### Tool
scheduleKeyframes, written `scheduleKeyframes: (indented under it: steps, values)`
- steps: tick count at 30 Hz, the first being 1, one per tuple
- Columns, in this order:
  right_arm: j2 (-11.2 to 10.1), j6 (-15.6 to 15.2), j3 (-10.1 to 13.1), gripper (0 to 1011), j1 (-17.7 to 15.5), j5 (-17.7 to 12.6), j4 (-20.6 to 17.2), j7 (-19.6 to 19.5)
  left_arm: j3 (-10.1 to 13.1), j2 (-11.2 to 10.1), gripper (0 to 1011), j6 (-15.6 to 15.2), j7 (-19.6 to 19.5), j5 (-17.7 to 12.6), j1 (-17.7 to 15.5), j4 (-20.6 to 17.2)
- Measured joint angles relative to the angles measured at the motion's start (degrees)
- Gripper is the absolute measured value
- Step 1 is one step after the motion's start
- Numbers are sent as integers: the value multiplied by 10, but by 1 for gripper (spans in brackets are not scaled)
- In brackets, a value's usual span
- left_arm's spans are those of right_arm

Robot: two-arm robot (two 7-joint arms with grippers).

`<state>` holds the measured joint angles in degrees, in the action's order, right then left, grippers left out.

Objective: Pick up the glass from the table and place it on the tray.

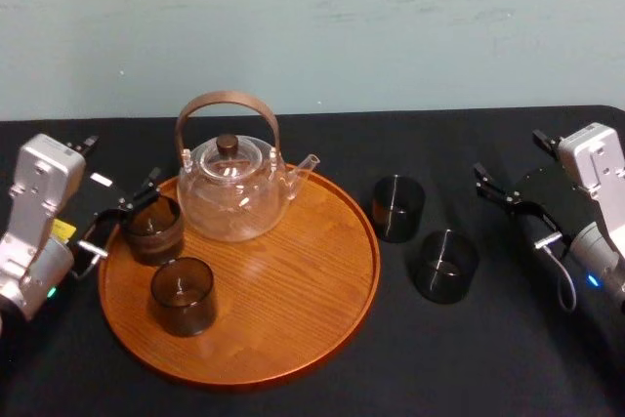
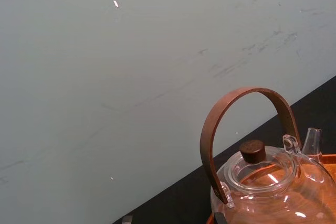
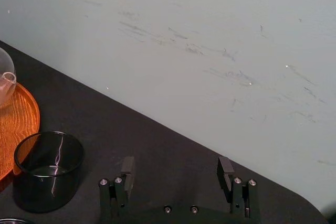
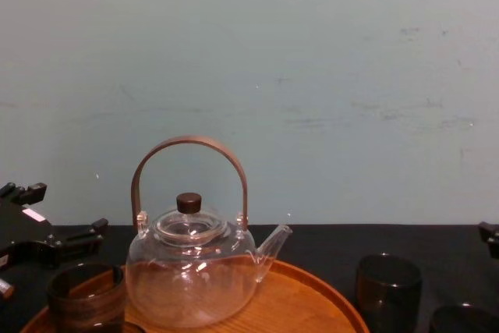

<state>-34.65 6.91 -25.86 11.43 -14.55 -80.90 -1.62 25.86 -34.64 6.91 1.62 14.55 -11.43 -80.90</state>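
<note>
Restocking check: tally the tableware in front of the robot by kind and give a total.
Wooden tray: 1
Glass teapot: 1
Dark glasses: 4 (rear tray glass, front tray glass, rear table glass, front table glass)
Total: 6

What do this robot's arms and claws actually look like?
The left arm and right arm have boxy silver-grey casings and black two-fingered grippers. The left gripper carries a white sticker; a yellow label and a green light sit on that arm. The right gripper shows small silver screws; a grey cable loops by a blue light.
</note>
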Motion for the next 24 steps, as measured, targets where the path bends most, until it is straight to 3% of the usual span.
scheduleKeyframes:
  steps: [12,17,24]
  values:
    - [1,-1,0,1002,0,0,0,1,0,0,1001,0,0,0,0,0]
    - [1,-15,3,1002,5,-3,-2,25,0,0,1001,0,0,0,0,0]
    - [-26,-40,15,1002,-21,-12,-48,62,0,0,1001,0,0,0,0,0]
